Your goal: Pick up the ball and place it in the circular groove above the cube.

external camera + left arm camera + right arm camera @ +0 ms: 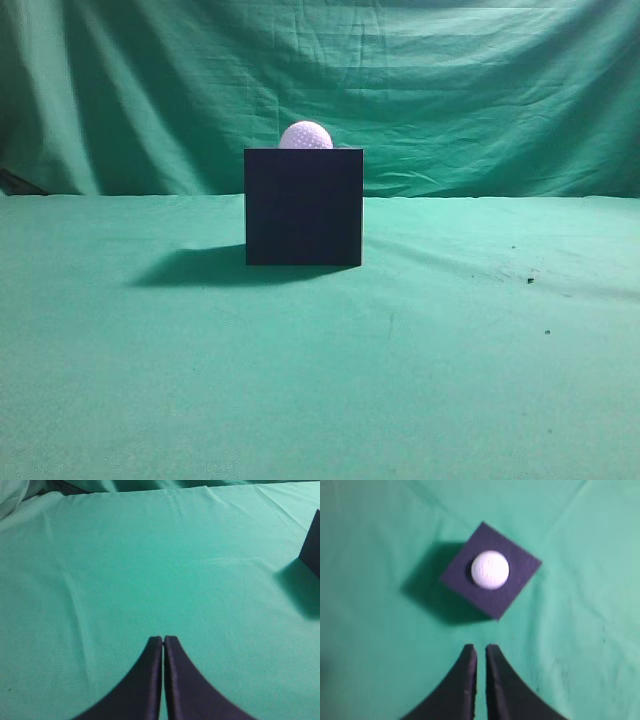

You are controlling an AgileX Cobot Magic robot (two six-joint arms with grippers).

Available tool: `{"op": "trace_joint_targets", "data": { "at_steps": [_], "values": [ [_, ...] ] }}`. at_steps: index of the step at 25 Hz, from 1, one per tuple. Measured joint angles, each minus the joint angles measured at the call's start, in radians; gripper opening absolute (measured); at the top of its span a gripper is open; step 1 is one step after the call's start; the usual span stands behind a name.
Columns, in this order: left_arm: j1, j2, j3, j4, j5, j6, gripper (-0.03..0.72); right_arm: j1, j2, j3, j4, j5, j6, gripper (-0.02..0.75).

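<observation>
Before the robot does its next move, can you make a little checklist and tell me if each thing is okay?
1. Ball sits on top of the cube: ok.
2. Ball settled in the groove: cannot tell, the ball hides it.
3. Right gripper holds nothing, jaws nearly together: ok.
4. Left gripper shut, holding nothing: ok.
5. Both grippers away from the cube: ok.
6. Cube standing flat on the green cloth: ok.

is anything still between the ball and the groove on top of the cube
Nothing visible does: the ball already sits on top of the cube, and the right pincer is clear of both.
</observation>
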Motion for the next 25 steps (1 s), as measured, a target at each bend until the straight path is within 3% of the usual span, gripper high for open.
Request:
{"op": "trace_joint_targets", "data": {
  "at_steps": [2, 10, 18, 25],
  "values": [
    [0.0, 0.0, 0.0, 0.0, 0.0, 0.0, 0.0, 0.0, -0.062, 0.0, -0.002, 0.066, 0.029, 0.0],
    [0.0, 0.0, 0.0, 0.0, 0.0, 0.0, 0.0, 0.0, -0.373, 0.097, -0.002, 0.095, 0.108, 0.0],
    [0.0, 0.0, 0.0, 0.0, 0.0, 0.0, 0.0, 0.0, -0.768, 0.395, -0.004, 0.095, 0.114, 0.0],
    [0.0, 0.0, 0.0, 0.0, 0.0, 0.0, 0.0, 0.0, -1.097, 0.702, -0.002, -0.097, 0.104, 0.0]
  ]
}}
